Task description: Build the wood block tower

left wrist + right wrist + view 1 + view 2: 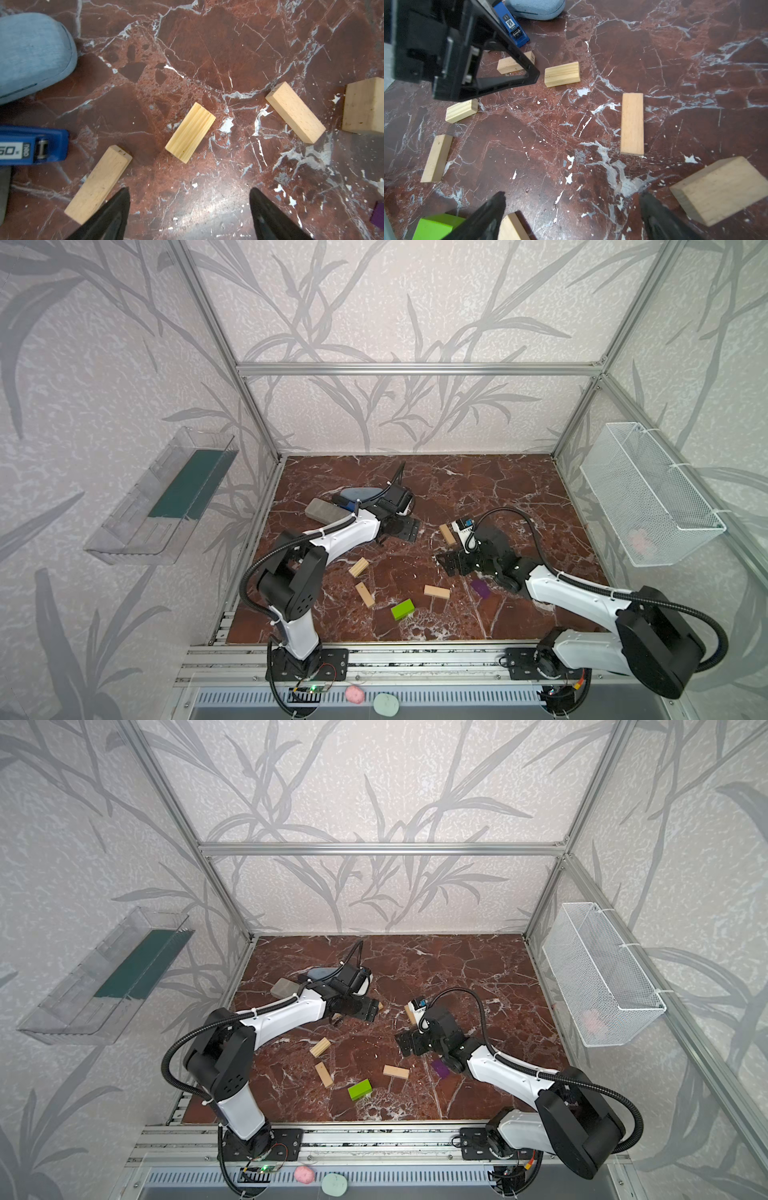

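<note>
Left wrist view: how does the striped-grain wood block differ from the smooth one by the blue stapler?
The striped-grain block is yellowish with bold lengthwise lines; the smooth block is plain beige. The striped-grain block looks shorter, the smooth block longer. The left gripper's finger overlaps the smooth block's end; the striped-grain block shows whole. Both lie flat on the marble table.

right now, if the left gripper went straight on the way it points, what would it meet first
Probably the striped wood block, centred ahead of the left gripper, though depth is unclear.
</note>
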Motion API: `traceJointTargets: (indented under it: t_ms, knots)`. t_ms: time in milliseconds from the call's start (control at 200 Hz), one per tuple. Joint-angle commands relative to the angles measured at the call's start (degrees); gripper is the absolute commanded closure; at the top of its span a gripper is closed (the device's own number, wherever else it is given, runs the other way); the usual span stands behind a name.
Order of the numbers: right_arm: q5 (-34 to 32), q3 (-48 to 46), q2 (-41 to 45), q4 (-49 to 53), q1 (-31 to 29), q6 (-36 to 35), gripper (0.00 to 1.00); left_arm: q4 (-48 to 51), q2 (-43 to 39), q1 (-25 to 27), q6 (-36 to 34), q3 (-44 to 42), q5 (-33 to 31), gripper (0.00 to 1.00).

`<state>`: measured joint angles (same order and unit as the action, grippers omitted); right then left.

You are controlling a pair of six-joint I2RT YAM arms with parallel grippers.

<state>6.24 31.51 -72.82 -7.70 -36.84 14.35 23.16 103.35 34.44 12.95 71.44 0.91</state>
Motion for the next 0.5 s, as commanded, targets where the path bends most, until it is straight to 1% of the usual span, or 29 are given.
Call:
traceJointTargets:
  t_ms: [0, 175, 385, 495]
  knots:
    - [-1.6, -1.2, 2.0, -2.7, -0.4, -0.8, 0.01, 3.6, 2.5, 0.6, -2.2, 2.9, -2.8, 0.15]
    - [-3.4, -1.5, 2.0, -3.4, -0.4, -0.9, 0.01, 3.3, 7.0, 1.0, -3.0, 6.1, -3.5, 0.20]
    - [-4.9, -2.4, 3.6, -4.1, -0.4, -1.1, 0.01, 5.1, 12.1, 2.1, -3.7, 10.1, -6.3, 0.27]
    - [-4.4, -2.7, 4.1, -4.4, -0.6, -1.1, 0.01, 5.5, 13.9, 2.5, -3.4, 11.5, -8.2, 0.30]
